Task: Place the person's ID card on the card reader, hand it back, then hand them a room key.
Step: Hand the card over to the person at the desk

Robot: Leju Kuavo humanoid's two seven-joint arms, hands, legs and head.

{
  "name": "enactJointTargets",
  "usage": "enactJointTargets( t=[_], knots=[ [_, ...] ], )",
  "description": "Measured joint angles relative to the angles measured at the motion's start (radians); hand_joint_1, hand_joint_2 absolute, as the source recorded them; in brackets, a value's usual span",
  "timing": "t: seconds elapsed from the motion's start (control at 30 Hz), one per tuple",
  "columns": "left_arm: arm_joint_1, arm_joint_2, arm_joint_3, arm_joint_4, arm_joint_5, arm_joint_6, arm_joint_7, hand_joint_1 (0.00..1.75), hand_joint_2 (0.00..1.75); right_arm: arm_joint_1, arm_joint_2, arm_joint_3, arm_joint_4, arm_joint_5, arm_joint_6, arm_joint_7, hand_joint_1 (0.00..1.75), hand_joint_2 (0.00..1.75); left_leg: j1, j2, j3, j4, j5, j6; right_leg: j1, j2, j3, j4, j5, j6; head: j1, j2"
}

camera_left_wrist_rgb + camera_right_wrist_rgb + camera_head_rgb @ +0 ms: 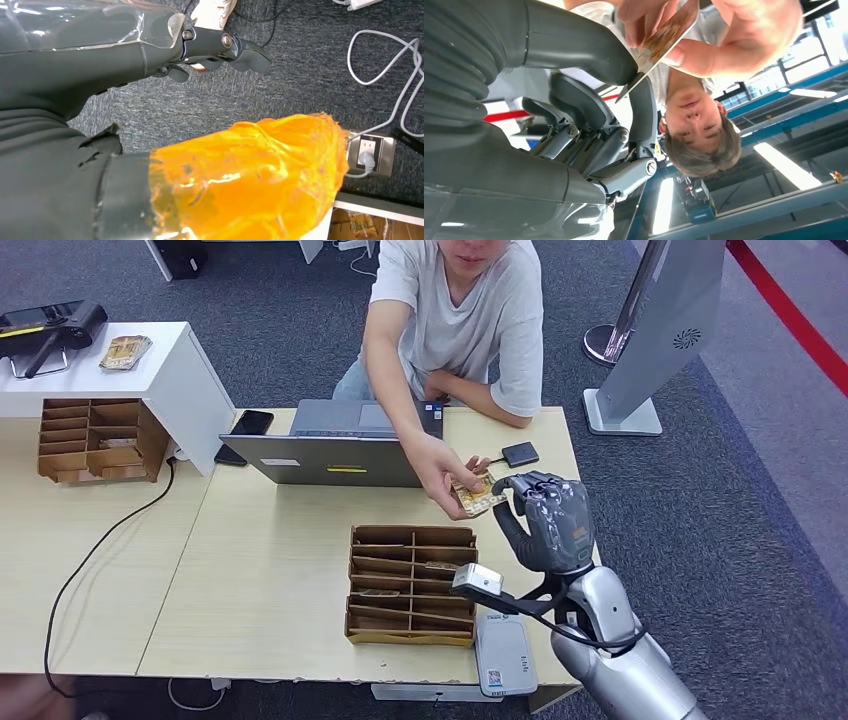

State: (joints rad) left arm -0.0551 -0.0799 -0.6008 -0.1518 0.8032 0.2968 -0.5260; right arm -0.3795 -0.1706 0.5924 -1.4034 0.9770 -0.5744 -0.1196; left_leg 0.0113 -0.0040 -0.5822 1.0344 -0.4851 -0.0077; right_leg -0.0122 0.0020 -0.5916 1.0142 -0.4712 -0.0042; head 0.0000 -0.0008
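Note:
A gold patterned card point(478, 493) hangs over the table's right end, between the person's hand point(440, 472) and my right hand point(548, 520). The person grips its upper part. In the right wrist view the card point(664, 37) has its lower corner pinched between my thumb point(574, 45) and a finger point(644, 110). A small black pad point(520, 453) on a cable lies just behind the card. A white box-shaped device point(505, 655) sits at the near table edge. My left hand point(125, 55) hangs over the carpet with loosely bent fingers point(240, 50), holding nothing.
A cardboard sorter point(410, 585) with cards in its slots stands left of my right hand. Behind it are a grey laptop point(340, 445) and a phone point(251, 422). A second sorter point(95, 440) sits under a white shelf point(190, 370) at the far left. A power strip point(372, 155) lies on the floor.

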Motion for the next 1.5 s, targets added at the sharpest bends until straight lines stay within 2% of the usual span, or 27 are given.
enactJointTargets(
  t=[0.03, 0.07, 0.67, 0.9, 1.07, 1.2, 1.37, 1.5],
  knots=[
    [0.000, 0.000, -0.001, 0.000, 0.002, 0.000, 0.000, 0.00, 0.00, -0.002, 0.004, 0.001, 0.000, -0.011, 0.000, -0.005, 0.00, 0.44, 0.000, 0.000, 0.000, 0.000, 0.000, 0.000, 0.000, 0.000, 0.000, 0.000, 0.000, 0.000, 0.000, 0.000],
    [0.000, 0.000, -0.001, 0.000, 0.003, 0.000, -0.001, 0.00, 0.00, -0.003, 0.008, 0.002, -0.001, -0.019, 0.000, -0.009, 0.00, 0.00, 0.000, 0.000, 0.000, 0.000, 0.000, 0.000, 0.000, 0.000, 0.000, 0.000, 0.000, 0.000, 0.000, 0.000],
    [0.000, 0.002, -0.006, 0.000, 0.016, 0.004, -0.009, 0.00, 0.00, 0.003, 0.021, 0.011, -0.052, -0.032, -0.018, -0.019, 0.00, 0.00, 0.000, 0.000, 0.000, 0.000, 0.000, 0.000, 0.000, 0.000, 0.000, 0.000, 0.000, 0.000, 0.000, 0.000],
    [0.000, 0.002, -0.006, 0.000, 0.029, 0.010, -0.016, 0.00, 0.00, 0.045, 0.021, 0.016, -0.090, -0.063, -0.045, -0.049, 0.00, 0.00, 0.000, 0.000, 0.000, 0.000, 0.000, 0.000, 0.000, 0.000, 0.000, 0.000, 0.000, 0.000, 0.000, 0.000],
    [0.001, 0.002, -0.006, 0.000, 0.047, 0.020, -0.022, 0.00, 0.00, 0.119, 0.021, 0.016, -0.153, -0.158, -0.075, -0.124, 0.00, 0.00, 0.000, 0.000, 0.000, 0.000, 0.000, 0.000, 0.000, 0.000, 0.000, 0.000, 0.000, 0.000, 0.000, 0.000],
    [0.002, 0.002, -0.006, 0.000, 0.065, 0.031, -0.028, 0.00, 0.00, 0.199, 0.021, 0.015, -0.215, -0.321, -0.065, -0.236, 0.00, 0.00, 0.000, 0.000, 0.000, 0.000, 0.000, 0.000, 0.000, 0.000, 0.000, 0.000, -0.001, 0.000, 0.000, 0.000],
    [0.006, 0.000, -0.006, 0.000, 0.089, 0.046, -0.037, 0.00, 0.00, 0.329, 0.019, 0.005, -0.305, -0.545, 0.026, -0.382, 0.00, 0.00, 0.000, 0.000, 0.000, 0.000, -0.001, 0.000, 0.000, -0.001, 0.000, 0.000, -0.001, 0.001, 0.000, 0.000],
    [0.007, -0.001, -0.006, 0.000, 0.097, 0.052, -0.041, 0.00, 0.00, 0.399, 0.019, -0.004, -0.350, -0.616, 0.079, -0.424, 0.00, 0.00, 0.000, 0.000, 0.000, 0.000, -0.001, 0.001, 0.000, 0.000, 0.000, 0.000, -0.001, 0.001, 0.000, 0.000]
  ],
)
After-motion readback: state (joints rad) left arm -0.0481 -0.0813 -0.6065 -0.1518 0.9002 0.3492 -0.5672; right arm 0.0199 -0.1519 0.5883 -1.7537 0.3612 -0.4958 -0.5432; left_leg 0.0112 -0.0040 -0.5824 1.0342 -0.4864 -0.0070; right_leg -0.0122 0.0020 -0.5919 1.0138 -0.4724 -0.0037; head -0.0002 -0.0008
